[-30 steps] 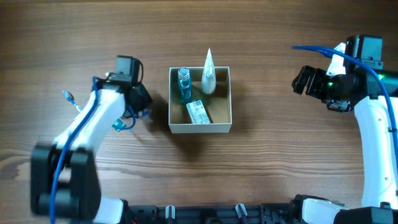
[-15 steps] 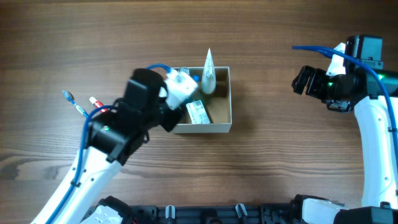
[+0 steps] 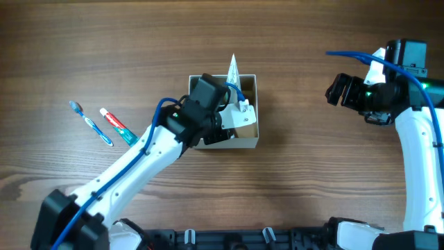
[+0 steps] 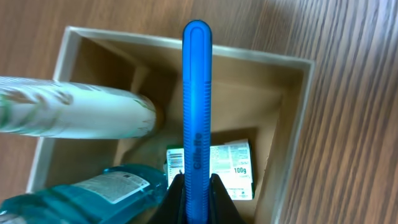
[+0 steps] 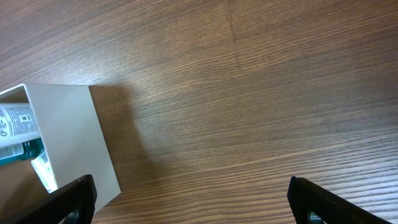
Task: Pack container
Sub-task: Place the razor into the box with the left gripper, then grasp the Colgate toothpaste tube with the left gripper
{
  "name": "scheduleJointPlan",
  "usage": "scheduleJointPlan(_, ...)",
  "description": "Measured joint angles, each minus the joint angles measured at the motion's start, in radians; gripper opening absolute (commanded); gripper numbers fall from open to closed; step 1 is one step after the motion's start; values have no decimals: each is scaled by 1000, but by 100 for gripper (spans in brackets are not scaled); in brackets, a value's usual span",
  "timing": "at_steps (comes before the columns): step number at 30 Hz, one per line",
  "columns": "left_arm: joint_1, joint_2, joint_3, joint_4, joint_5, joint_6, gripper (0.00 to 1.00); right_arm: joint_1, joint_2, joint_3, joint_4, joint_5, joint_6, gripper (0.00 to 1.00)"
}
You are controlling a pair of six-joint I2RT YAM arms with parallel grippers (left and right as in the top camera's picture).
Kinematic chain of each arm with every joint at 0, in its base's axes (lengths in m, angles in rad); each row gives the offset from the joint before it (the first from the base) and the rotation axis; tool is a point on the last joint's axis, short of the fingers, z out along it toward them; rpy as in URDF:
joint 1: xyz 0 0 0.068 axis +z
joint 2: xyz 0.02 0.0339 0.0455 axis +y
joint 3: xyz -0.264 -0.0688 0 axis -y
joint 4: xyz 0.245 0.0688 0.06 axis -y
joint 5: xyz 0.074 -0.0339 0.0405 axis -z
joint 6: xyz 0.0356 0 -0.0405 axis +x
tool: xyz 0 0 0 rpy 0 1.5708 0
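Observation:
The container (image 3: 251,143) is a square white-walled box with a tan inside, at the table's middle; it also shows in the left wrist view (image 4: 297,118) and the right wrist view (image 5: 68,137). Inside lie a white tube (image 4: 81,115) whose tip sticks out over the far wall (image 3: 233,68), a teal bottle (image 4: 93,193) and a white-green packet (image 4: 233,163). My left gripper (image 4: 197,200) is shut on a long blue plastic handle (image 4: 197,99) and holds it above the box opening (image 3: 225,118). My right gripper (image 5: 193,208) is open and empty, far right of the box (image 3: 338,89).
A blue toothbrush (image 3: 90,123) and a small red-and-teal toothpaste tube (image 3: 118,126) lie on the wood table left of the box. The left arm (image 3: 139,167) stretches diagonally from the front left to the box.
My left arm has swung right from the table left of the box to above the box, carrying the blue handle. The toothbrush and toothpaste are now uncovered. The right arm has not moved.

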Motion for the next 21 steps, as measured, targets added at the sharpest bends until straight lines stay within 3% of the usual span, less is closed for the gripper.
scheduleJointPlan(1,0,9,0,0,-3,-1,61,0,0,0,0,0,0,100)
scheduleJointPlan(6,0,11,0,8,-50,-29,83,0,0,0,-1,0,0,100)
scheduleJointPlan(7,0,10,0,8,-57,-35,95,0,0,0,-1,0,0,100)
scheduleJointPlan(8,0,3,0,2,-80,-63,100,0,0,0,-2,0,0,100)
scheduleJointPlan(12,12,-135,1,-27,-195,-309,100,0,0,0,-2,0,0,100)
scheduleJointPlan(15,124,-323,19,-102,-269,-571,100,0,0,0,-2,0,0,100)
scheduleJointPlan(17,327,-408,35,-182,-311,-799,100,0,0,0,-2,0,0,100)
scheduleJointPlan(18,433,-412,35,-209,-322,-857,100,0,0,0,-2,0,0,100)
scheduleJointPlan(19,562,-386,36,-255,-325,-976,100,0,0,0,-2,0,0,100)
scheduleJointPlan(21,723,-315,35,-280,-314,-1095,100,0,0,0,-2,0,0,100)
